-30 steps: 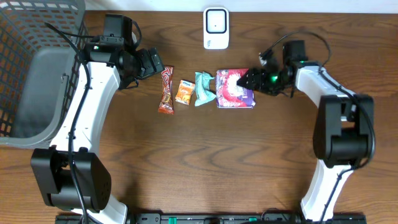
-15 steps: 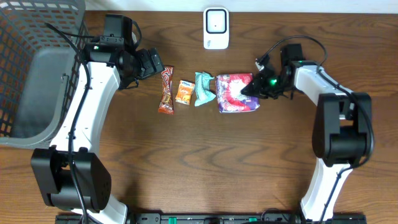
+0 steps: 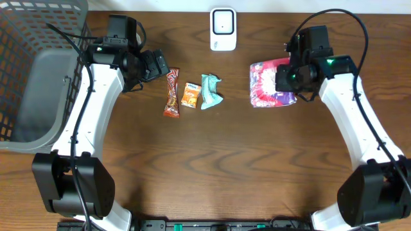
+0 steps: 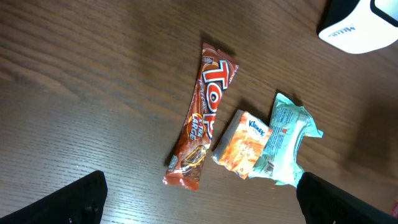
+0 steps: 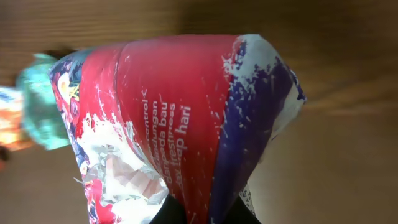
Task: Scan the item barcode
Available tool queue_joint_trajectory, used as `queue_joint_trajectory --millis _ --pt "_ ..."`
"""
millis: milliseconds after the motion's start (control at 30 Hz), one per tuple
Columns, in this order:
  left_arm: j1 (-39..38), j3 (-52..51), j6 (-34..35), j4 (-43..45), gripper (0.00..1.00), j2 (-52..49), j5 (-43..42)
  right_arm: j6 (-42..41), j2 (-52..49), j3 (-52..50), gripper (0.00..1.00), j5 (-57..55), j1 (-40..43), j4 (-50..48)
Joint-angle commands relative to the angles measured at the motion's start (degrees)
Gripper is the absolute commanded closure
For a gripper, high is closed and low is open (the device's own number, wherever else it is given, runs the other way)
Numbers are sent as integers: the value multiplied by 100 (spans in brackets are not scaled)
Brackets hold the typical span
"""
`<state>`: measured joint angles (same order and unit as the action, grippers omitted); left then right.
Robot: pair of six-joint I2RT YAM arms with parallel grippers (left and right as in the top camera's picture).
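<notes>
The item, a red, purple and white packet point(image 3: 266, 85), hangs above the table, to the right of the snack row. My right gripper point(image 3: 287, 79) is shut on its right edge. In the right wrist view the packet point(image 5: 186, 118) fills much of the frame and my right gripper point(image 5: 202, 214) pinches its lower edge; no barcode shows. The white scanner point(image 3: 223, 29) stands at the back centre, its corner point(image 4: 364, 25) also showing in the left wrist view. My left gripper point(image 3: 159, 65) is open and holds nothing, and its black fingers point(image 4: 74, 202) hang above the table near a red Top bar point(image 4: 202, 118).
The red Top bar point(image 3: 171, 93), an orange Kleenex pack point(image 3: 190, 95) and a teal packet point(image 3: 210, 91) lie in a row on the wooden table. A grey mesh basket point(image 3: 19, 38) stands at the far left.
My right gripper closed on the packet, lifted it off the table and carried it right and back. The left arm and the three snacks stayed put.
</notes>
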<state>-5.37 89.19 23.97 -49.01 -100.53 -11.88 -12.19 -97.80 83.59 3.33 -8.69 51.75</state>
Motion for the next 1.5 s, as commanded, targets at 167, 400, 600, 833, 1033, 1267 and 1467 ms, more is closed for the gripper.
queue_joint_trajectory --millis 167,400,600,833,1033,1267,1467 --pt "4 59 -31 -4 2 -31 -4 -389 413 59 99 -1335 -55 328" --pt "4 59 -28 -4 2 -31 -7 -693 452 61 99 -3405 -201 640" --pt "4 59 -31 -4 2 -31 -4 -717 411 52 99 -4743 -529 721" --pt "4 59 -31 -4 2 -31 -7 -758 -166 -225 99 -5617 -723 708" --pt "4 59 -28 -4 2 -31 -4 -780 -940 -280 99 -5187 -949 391" --pt "4 59 -31 -4 2 -31 -7 -772 -1075 -168 41 -4225 -1838 -332" --pt "4 59 -31 -4 2 -31 -7 -763 -1062 507 34 -3711 -2297 -339"
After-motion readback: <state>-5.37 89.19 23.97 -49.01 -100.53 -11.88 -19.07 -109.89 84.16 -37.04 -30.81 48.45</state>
